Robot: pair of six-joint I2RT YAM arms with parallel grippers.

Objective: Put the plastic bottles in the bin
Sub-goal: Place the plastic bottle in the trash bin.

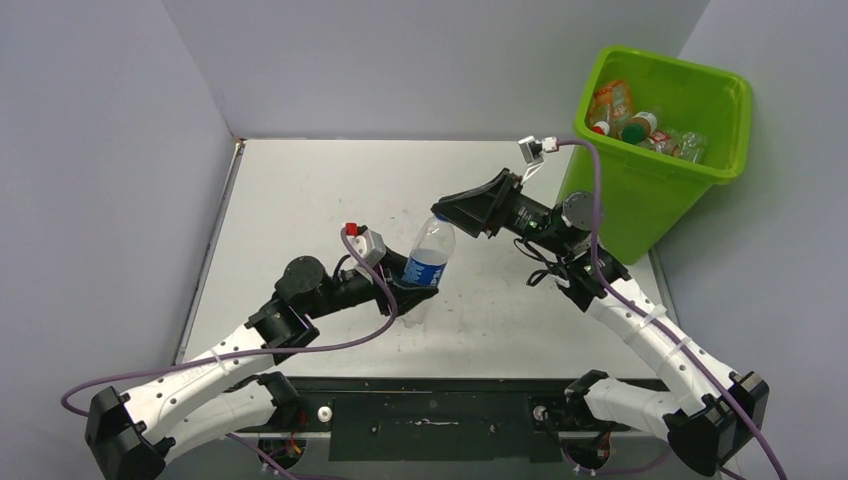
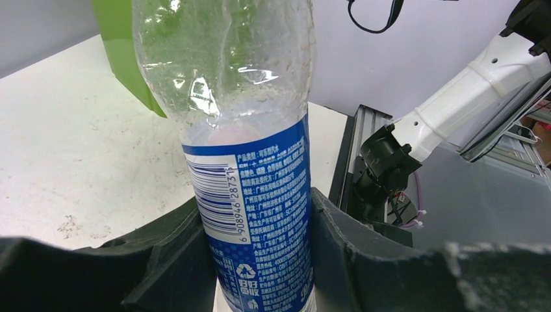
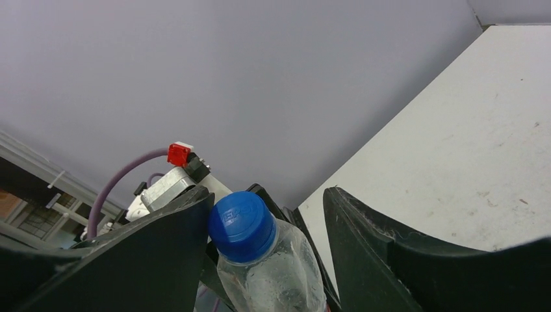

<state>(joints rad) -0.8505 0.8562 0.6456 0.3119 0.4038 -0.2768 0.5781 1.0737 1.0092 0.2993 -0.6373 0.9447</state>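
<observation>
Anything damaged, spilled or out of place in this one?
Only one oddity: the clear bottle clamped in the left gripper is dented inward above its blue label. Its blue cap is on and nothing has spilled. The bin stands upright.

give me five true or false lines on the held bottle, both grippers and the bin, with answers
1. The left gripper grips the blue-labelled bottle at its label. True.
2. The bottle's cap is red. False: it is blue.
3. The right gripper is clamped shut on the cap. False: its jaws stand open, one on either side of the cap.
4. The lime-green bin holds several bottles. True.
5. The bin stands on the left arm's side. False: it is at the far right, beyond the right arm.
</observation>
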